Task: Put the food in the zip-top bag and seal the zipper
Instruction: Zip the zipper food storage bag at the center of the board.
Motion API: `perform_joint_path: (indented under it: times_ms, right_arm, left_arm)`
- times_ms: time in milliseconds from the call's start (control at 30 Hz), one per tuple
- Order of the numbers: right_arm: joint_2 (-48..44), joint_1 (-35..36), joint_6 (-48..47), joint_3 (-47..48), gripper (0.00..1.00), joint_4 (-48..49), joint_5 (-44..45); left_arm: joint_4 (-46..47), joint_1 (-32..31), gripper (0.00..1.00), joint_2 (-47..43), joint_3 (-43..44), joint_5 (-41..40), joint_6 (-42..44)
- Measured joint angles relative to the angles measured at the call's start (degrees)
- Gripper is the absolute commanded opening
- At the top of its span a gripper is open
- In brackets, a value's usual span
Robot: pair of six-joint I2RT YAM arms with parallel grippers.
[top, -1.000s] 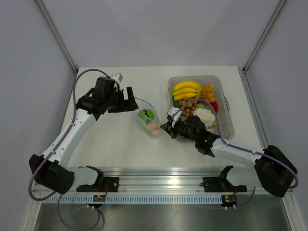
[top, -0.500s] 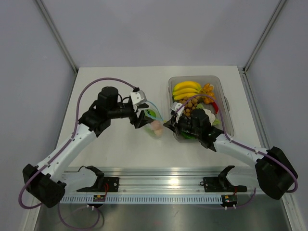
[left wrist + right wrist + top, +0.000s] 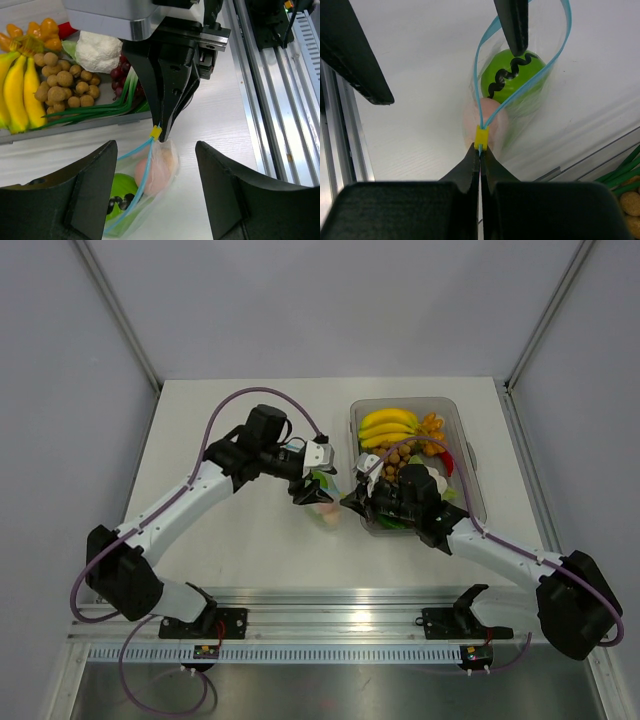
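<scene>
Right gripper (image 3: 480,150) clenched, fingertips pinched on the yellow slider (image 3: 480,136) at the right end of the zipper (image 3: 475,80). Bag (image 3: 165,165) hangs with that end caught in the pinch, just left of the tub (image 3: 478,502), by its near-left corner.

Zipper unsealed: the two blue strips meet at the slider and spread into an open loop away from it.

Inside the bag: pink piece (image 3: 492,115) close against the slider end; green piece (image 3: 517,82), with a black squiggle on it, beyond it toward the open mouth.

Left gripper (image 3: 155,200) spread wide, holding nothing, poised over the bag's left end and facing the right gripper. In the right wrist view the tip of one left finger (image 3: 514,25) shows within the zipper loop, over the green piece; contact cannot be told.

Tub holds bananas (image 3: 388,425), cauliflower (image 3: 100,50), brown balls (image 3: 62,85), green stalks (image 3: 95,112).
</scene>
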Motion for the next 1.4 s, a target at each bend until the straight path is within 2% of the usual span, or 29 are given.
perform_joint_path:
  times_ms: [267, 567, 667, 967, 1033, 1300, 1400]
  right_arm:
    - [-0.33, -0.61, -0.20, 0.13, 0.00, -0.76, -0.44]
    - [-0.48, -1.05, -0.20, 0.13, 0.00, -1.36, -0.92]
    - [-0.48, -1.11, -0.20, 0.13, 0.00, -1.55, -1.07]
    - [-0.48, -1.20, -0.22, 0.15, 0.00, -1.68, -1.81]
    - [-0.52, -1.20, -0.24, 0.15, 0.00, -1.75, -1.79]
    - [-0.76, -1.25, -0.24, 0.15, 0.00, -1.79, -1.73]
    - [-0.90, -1.25, -0.24, 0.13, 0.00, -1.79, -1.73]
  left_arm:
    - [-4.98, -1.29, 0.59, 6.73, 4.04, 2.75, 6.43]
    - [-4.96, -2.71, 0.56, 10.08, 4.24, 3.28, 6.67]
    - [-4.15, -2.80, 0.49, 10.49, 4.24, 3.52, 5.90]
    - [-4.00, -2.80, 0.43, 13.09, 6.08, 3.61, 5.75]
    - [-4.09, -2.80, 0.37, 13.51, 6.38, 3.61, 5.77]
    - [-4.35, -2.80, 0.33, 13.75, 6.40, 3.61, 5.70]
    - [-4.31, -2.80, 0.23, 13.75, 6.40, 3.61, 5.68]
